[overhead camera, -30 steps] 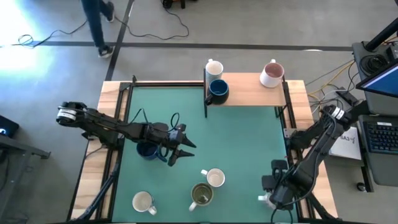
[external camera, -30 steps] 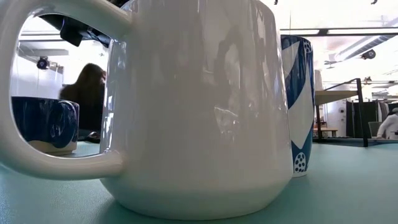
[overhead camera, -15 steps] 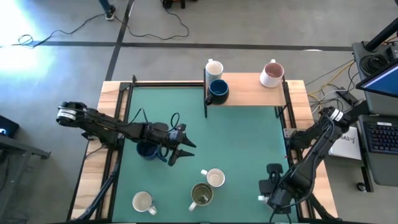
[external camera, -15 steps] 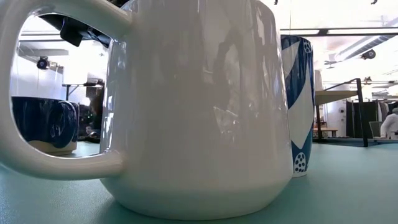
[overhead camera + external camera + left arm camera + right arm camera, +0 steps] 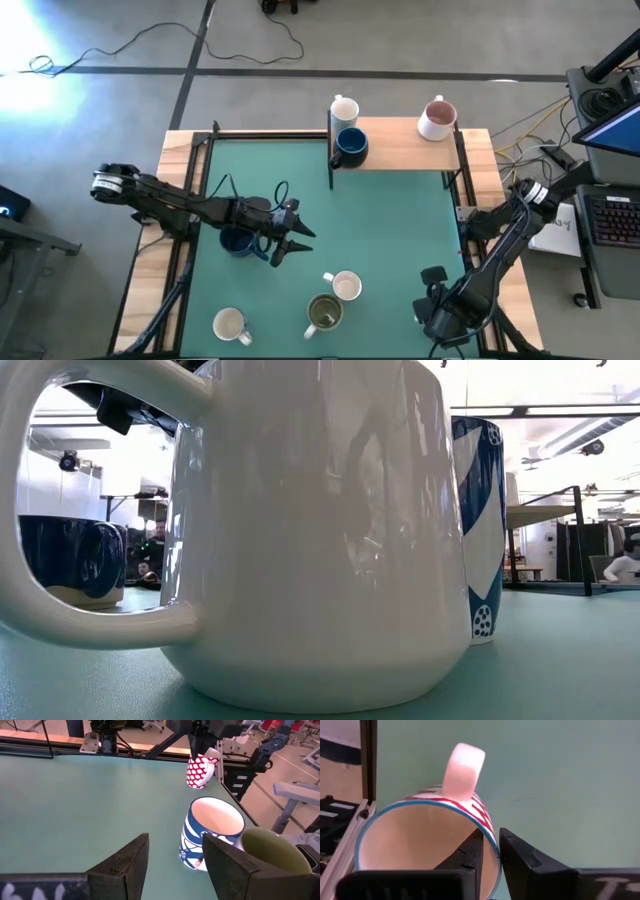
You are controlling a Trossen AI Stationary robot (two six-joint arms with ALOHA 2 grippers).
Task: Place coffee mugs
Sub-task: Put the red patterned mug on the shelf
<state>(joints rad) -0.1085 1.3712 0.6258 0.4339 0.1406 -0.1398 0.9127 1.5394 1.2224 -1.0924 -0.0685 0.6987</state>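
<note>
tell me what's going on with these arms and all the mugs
The right gripper has its fingers closing on the rim of a red-patterned mug at the near right corner of the green table. The left gripper hovers open at mid-table, beside a dark blue mug. Three mugs already sit on the wooden shelf at the far edge, and three more stand on the mat near the front.

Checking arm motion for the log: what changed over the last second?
The right gripper, coming down astride the rim of a red-patterned mug, slid slightly inward along the near right edge of the green mat. A person beyond the table walked out of the high view. The left gripper, open over the mat, and the other mugs did not move.
</note>
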